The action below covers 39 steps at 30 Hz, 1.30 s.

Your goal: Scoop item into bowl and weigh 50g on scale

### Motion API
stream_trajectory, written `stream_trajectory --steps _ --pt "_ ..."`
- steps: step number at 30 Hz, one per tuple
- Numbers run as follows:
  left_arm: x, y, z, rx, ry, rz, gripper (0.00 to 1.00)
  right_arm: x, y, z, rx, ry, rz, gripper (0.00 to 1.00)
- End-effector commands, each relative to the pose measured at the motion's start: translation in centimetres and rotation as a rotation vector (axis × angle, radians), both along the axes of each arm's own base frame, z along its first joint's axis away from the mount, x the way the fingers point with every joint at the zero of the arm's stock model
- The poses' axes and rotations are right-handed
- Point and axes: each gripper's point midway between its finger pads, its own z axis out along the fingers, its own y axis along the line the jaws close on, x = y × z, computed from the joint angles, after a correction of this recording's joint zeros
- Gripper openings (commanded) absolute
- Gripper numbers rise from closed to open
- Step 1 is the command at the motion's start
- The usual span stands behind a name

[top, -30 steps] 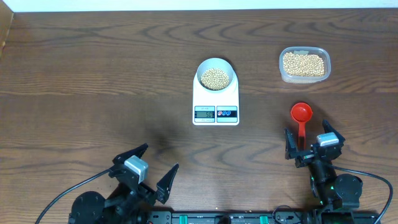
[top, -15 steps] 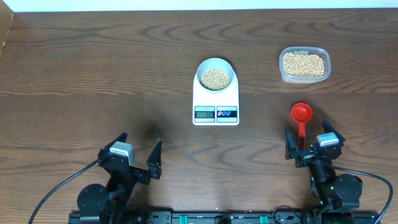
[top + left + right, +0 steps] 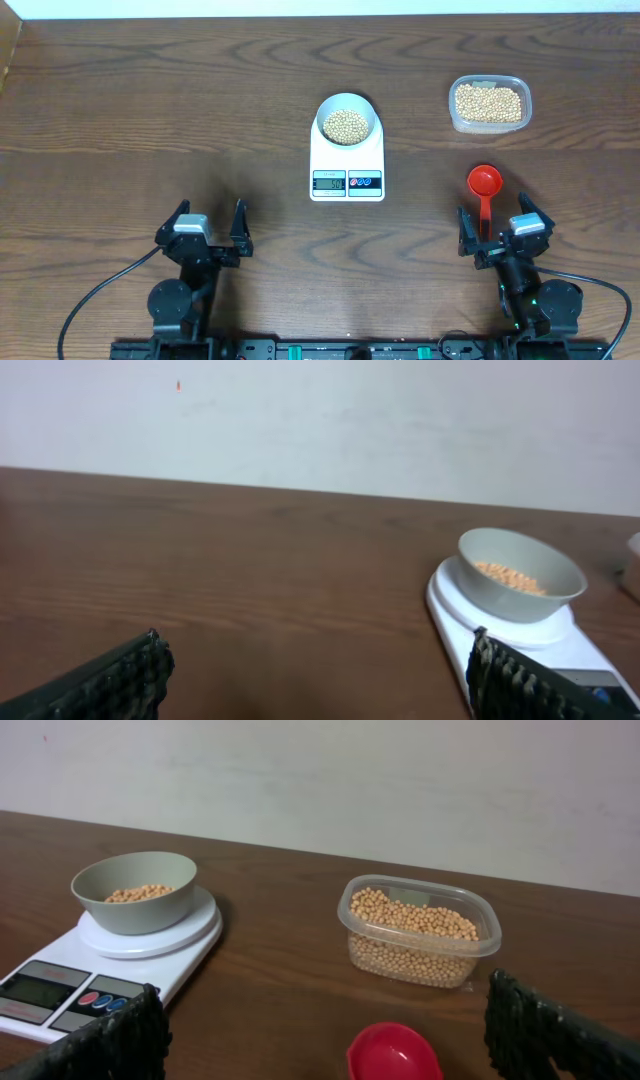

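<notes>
The pale bowl holds tan beans and sits on the white scale at mid table. It also shows in the left wrist view and the right wrist view. A clear tub of beans stands at the far right, seen too in the right wrist view. A red scoop lies on the table, its handle well below the fingers of my right gripper, which is open. My left gripper is open and empty at the front left.
The scale's display and three buttons face the front edge. A pale wall runs behind the far table edge. A wooden edge shows at the far left corner.
My left arm has swung left and straightened so its open gripper points toward the far side. The right arm, scoop, bowl and scale have not moved.
</notes>
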Motion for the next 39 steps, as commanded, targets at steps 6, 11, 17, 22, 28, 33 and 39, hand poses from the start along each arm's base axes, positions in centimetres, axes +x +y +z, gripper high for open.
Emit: stream_trajectory --steps 6,11,17,22,28,33,39 --pt "0.6 1.5 -1.5 0.002 -0.015 0.086 0.96 0.0 0.1 -0.1 -0.01 -0.002 0.002 0.99" --pt "0.5 1.7 -2.1 0.004 0.011 0.097 0.96 0.0 0.1 -0.1 -0.01 -0.002 0.002 0.99" --pt "0.3 2.0 -3.2 0.009 0.056 0.116 0.96 0.0 0.1 -0.1 -0.01 -0.002 0.002 0.99" --pt "0.3 2.1 -3.2 0.01 0.056 0.121 0.96 0.0 0.1 -0.1 -0.01 -0.002 0.002 0.99" --pt "0.3 2.1 -3.2 0.029 0.058 0.119 0.96 0.0 0.1 -0.1 -0.01 -0.002 0.002 0.99" --pt "0.3 2.1 -3.2 0.032 0.057 0.117 0.96 0.0 0.1 -0.1 -0.01 -0.002 0.002 0.99" --pt "0.3 1.9 -3.1 0.031 0.054 0.109 0.96 0.0 0.1 -0.1 -0.01 -0.002 0.002 0.99"
